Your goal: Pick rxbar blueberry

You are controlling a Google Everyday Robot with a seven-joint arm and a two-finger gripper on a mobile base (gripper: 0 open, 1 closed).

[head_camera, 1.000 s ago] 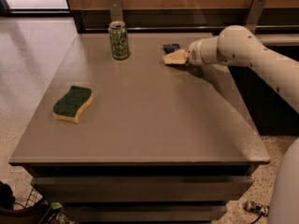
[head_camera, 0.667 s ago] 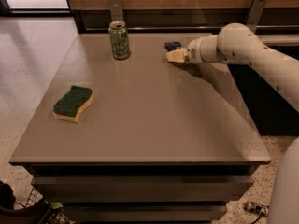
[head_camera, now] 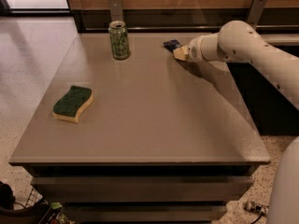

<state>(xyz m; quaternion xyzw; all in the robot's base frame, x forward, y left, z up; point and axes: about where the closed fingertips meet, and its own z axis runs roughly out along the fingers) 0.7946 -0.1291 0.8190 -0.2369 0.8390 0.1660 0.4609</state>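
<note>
Toward the far right of the table [head_camera: 154,134], the rxbar blueberry [head_camera: 171,44] is lying flat near the back edge. Its dark navy wrapper is showing only a small pale patch, and no lettering on it is coming through clearly enough to read. Right beside it, the pincer [head_camera: 180,53] is reaching in from the right at the end of the white arm [head_camera: 243,45]. Its cream-coloured tip is sitting at the bar's near right corner and seeming to touch it. The pincer is closed, but whether it is clamped on the bar, I cannot tell. A green drink can [head_camera: 119,41] is standing upright to the left of the bar, well apart from it and also near the back edge. Its label is showing pale markings on green, but no brand name is legible. A green-and-yellow sponge [head_camera: 73,103] is resting green side up near the table's left edge, far from the bar and the pincer.
</note>
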